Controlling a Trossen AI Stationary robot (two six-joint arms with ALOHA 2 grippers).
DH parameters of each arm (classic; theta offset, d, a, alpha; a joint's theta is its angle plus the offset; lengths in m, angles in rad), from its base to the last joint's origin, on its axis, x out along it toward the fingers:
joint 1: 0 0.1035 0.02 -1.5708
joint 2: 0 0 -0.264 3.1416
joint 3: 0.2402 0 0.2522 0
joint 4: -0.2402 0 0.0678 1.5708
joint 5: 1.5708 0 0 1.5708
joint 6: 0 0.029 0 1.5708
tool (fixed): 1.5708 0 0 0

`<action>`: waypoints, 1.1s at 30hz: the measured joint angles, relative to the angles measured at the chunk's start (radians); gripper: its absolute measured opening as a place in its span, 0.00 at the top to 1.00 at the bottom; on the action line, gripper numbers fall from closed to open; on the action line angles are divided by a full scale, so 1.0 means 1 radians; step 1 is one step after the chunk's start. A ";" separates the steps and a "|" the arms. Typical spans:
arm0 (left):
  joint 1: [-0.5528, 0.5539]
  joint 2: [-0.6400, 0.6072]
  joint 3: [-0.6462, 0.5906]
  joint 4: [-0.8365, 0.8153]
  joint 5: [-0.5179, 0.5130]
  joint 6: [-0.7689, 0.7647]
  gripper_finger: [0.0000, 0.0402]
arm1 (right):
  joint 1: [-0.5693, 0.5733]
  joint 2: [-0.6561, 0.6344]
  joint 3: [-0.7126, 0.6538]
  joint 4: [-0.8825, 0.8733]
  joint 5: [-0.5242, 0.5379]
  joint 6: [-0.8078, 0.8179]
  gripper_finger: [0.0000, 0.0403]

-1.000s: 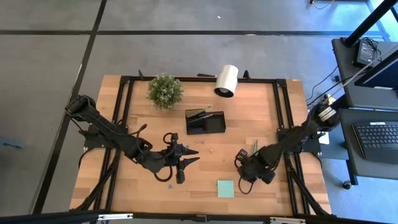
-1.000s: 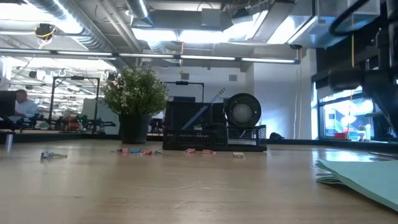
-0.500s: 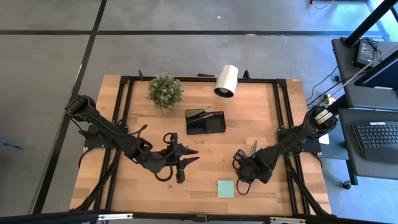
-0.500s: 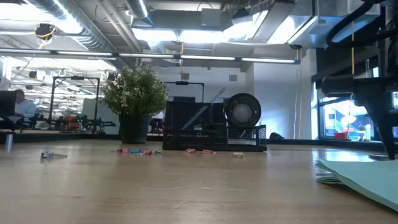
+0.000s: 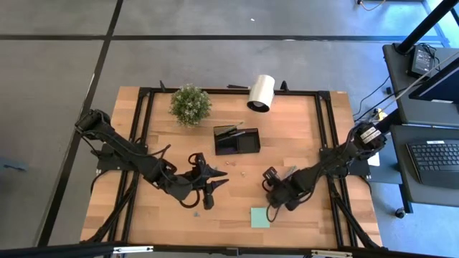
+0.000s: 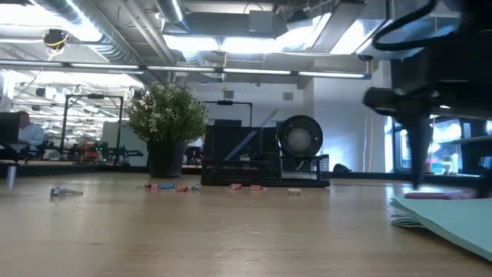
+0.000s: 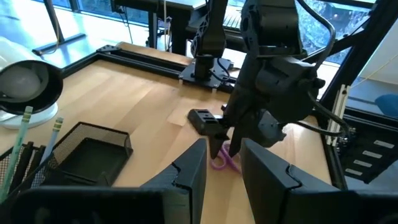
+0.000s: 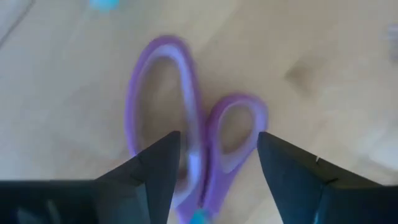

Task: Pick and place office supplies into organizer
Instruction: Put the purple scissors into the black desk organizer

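The purple-handled scissors [image 8: 186,124] lie flat on the wood, also in the left wrist view [image 7: 221,159] and as a thin purple strip in the low view [image 6: 438,195]. My right gripper [image 8: 214,168] [image 5: 271,192] hangs open over them, pointing down, one finger on either side of the two handle loops, touching nothing that I can see. The light green sticky-note pad [image 5: 259,217] lies flat near it. The black organizer [image 5: 237,140] stands mid-table with pens inside. My left gripper [image 5: 217,188] [image 7: 216,171] waits open, left of centre.
A potted plant [image 5: 190,104] and a white lamp [image 5: 262,93] stand by the far edge behind the organizer. Small clips [image 5: 231,164] lie on the wood between the organizer and the grippers. A tiny blue piece [image 5: 195,213] lies near the left gripper. Bare wood stretches toward the near edge.
My right gripper has moved toward the table's left and come down, into the low view, and now stands over the scissors. Its fingers stay apart. The scissors have moved toward the table's left too; the pad has not moved.
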 joint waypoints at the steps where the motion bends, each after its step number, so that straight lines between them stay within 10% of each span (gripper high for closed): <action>1: 0.000 0.000 0.000 0.000 0.000 0.000 0.77 | -0.009 0.000 0.000 0.019 0.012 0.013 0.46; 33: 0.006 0.000 0.000 -0.026 -0.023 -0.031 0.77 | -0.094 -0.004 -0.002 0.036 0.014 0.414 0.46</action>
